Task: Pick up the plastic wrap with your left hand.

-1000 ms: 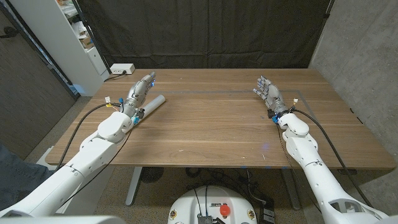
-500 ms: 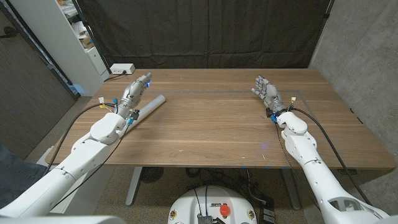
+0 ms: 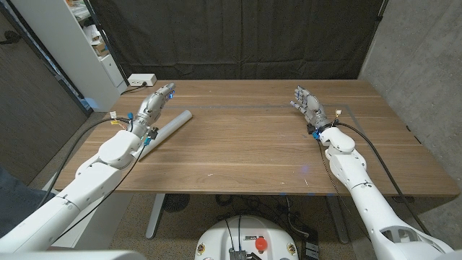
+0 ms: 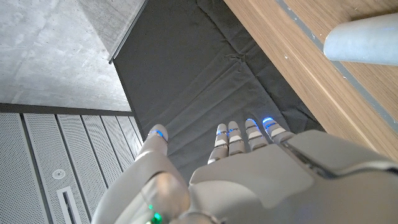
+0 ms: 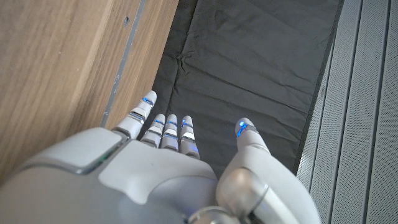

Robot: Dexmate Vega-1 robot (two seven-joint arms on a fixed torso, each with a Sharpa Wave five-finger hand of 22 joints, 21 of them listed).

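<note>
The plastic wrap (image 3: 167, 128) is a long pale grey roll lying slantwise on the wooden table (image 3: 245, 144) at its left side; one end of the roll (image 4: 364, 38) shows in the left wrist view. My left hand (image 3: 152, 106) is raised just to the left of the roll, fingers straight and apart, holding nothing and not touching it. My left hand (image 4: 249, 168) points toward the dark curtain. My right hand (image 3: 309, 106) is held up over the table's right side, fingers spread, holding nothing. My right hand (image 5: 168, 162) has the table edge beside it.
A white power strip (image 3: 141, 79) sits at the table's far left corner. A white shelf unit (image 3: 79, 43) stands beyond the left edge. A black curtain (image 3: 238, 36) hangs behind the table. A concrete wall (image 3: 426, 65) is on the right.
My left hand has drifted left and slightly back, off the roll's line, uncovering more of the plastic wrap. The right hand has barely moved.
</note>
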